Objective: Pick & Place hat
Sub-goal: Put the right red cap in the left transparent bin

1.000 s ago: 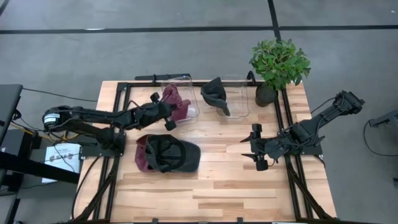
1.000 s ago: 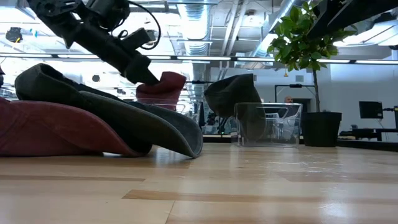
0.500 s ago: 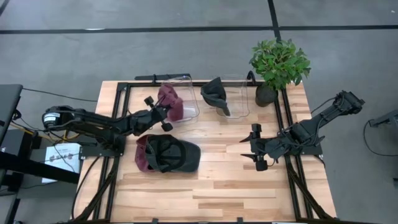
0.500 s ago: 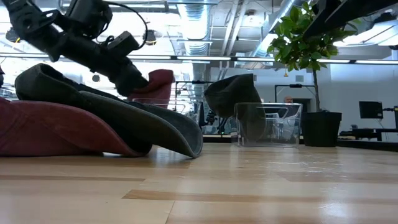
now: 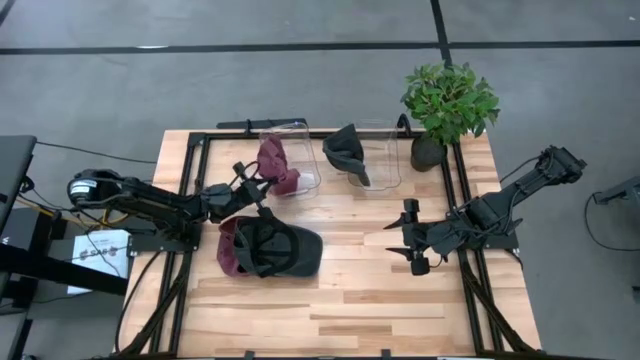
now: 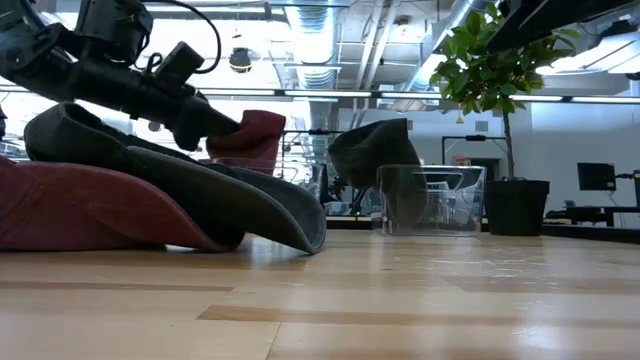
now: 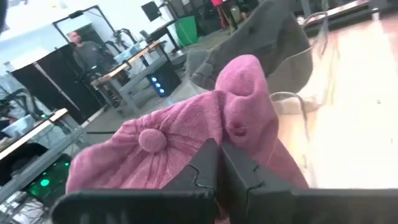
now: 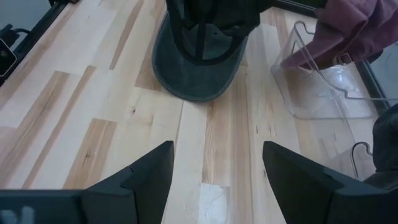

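Maroon cap held at the front edge of the left clear bin, partly draped over its rim, just behind the stacked caps on the wooden worktop. Left hand clamped together on the fabric of this cap; in the left wrist view, fingers pressed into the pink-looking cloth beside the top button. Dark grey cap lying on another maroon cap, nearer the front of the worktop than the bin. Black cap resting in the right clear bin, possibly leaning on its wall. Potted plant just right of that bin. Right hand waiting well right of the stacked caps, fingers apart, holding nothing.
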### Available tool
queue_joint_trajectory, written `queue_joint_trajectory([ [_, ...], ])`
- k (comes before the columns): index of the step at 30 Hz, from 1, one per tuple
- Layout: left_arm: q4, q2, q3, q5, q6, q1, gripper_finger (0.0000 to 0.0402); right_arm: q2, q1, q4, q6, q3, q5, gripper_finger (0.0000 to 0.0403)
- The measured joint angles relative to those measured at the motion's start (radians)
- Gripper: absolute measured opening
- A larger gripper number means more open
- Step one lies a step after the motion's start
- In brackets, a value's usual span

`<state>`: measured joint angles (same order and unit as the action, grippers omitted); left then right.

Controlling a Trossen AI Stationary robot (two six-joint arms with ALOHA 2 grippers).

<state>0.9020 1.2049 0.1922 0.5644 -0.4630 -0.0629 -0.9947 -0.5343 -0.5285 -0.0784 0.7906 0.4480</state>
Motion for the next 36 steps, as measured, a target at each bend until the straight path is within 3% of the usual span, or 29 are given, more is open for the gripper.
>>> queue_joint_trajectory([
  [8, 0.085, 0.000, -0.050, -0.027, 0.025, 0.037, 0.0009, 0.000, 0.000, 0.014, 0.000, 0.000, 0.000, 0.0240],
  [17, 0.259, 0.000, -0.152, -0.181, 0.036, 0.036, 0.0007, 0.000, 0.000, 0.014, 0.008, 0.000, 0.000, 0.0240],
  [21, 0.337, 0.000, -0.189, -0.156, 0.059, 0.034, 0.0008, 0.000, 0.000, 0.014, 0.008, 0.000, 0.000, 0.0240],
  [29, 0.337, 0.000, -0.189, -0.092, 0.120, 0.034, 0.0008, 0.000, 0.000, 0.014, 0.008, 0.000, 0.002, 0.0240],
  [36, 0.348, -0.001, -0.186, -0.064, 0.230, 0.034, 0.0008, 0.000, 0.046, 0.118, 0.051, 0.001, 0.078, 0.0240],
])
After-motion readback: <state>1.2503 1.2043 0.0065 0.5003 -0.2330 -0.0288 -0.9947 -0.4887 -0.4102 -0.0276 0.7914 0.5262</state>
